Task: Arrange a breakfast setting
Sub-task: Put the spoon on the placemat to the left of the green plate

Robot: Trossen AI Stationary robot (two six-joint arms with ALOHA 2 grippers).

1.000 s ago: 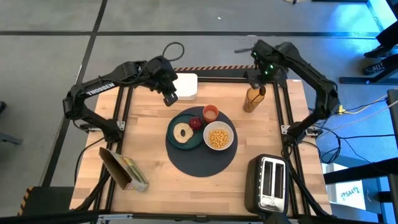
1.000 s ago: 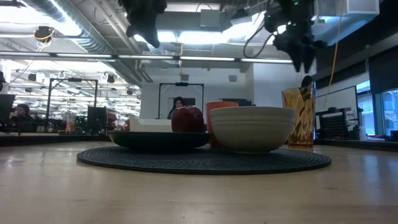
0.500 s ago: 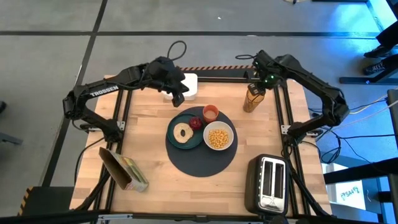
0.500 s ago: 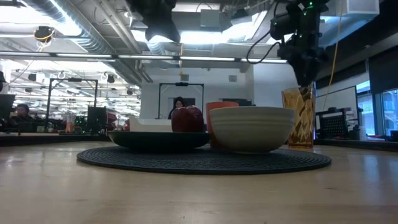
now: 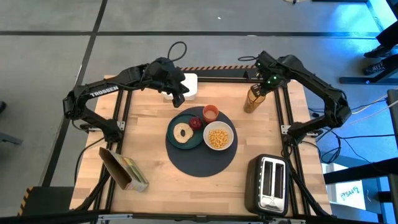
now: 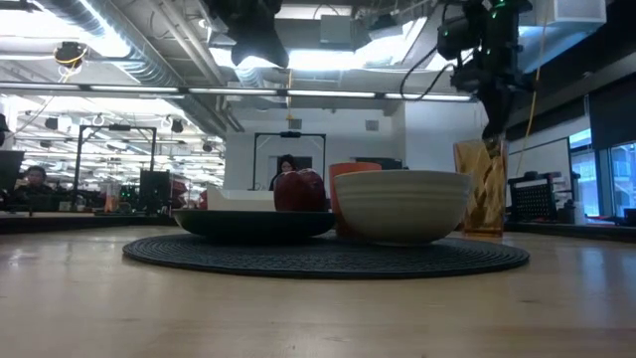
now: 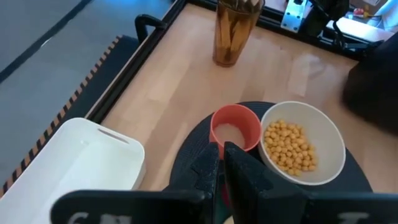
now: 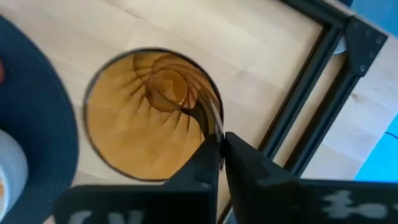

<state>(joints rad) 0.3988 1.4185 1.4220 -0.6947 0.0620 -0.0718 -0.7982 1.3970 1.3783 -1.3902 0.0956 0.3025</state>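
Note:
The dark round mat [image 5: 200, 160] holds the teal plate [image 5: 175, 142] with the bagel [image 5: 182, 132] and red fruit [image 5: 196, 123], the white bowl [image 5: 219, 137] of yellow cereal, and the small orange cup [image 5: 210, 112]. The metal spoon [image 8: 169, 87] stands in an amber glass [image 5: 251, 99] at the far right. The glass leans a little in the low view [image 6: 484, 189]. My right gripper [image 8: 222, 146] is at the glass's rim, shut on the spoon. My left gripper [image 7: 222, 163] is shut and empty, high over the far edge of the mat. My right gripper pinches the spoon at its upper, bowl end [image 8: 210, 124] between its two fingers, coming from above and pointing down into the glass. The spoon's handle end [image 8: 166, 86] is still down inside the glass.
A white tray [image 5: 186, 86] lies at the far edge under my left arm. The silver-and-black toaster [image 5: 268, 180] stands at the near right and the yellow-green cereal box [image 5: 123, 169] lies at the near left. Black frame rails [image 8: 311, 93] run close behind the glass.
My right gripper has gone down onto the glass's mouth and a little toward the right edge; the glass now leans slightly. My left gripper has moved toward the table's right, past the white tray's corner, and then kept still.

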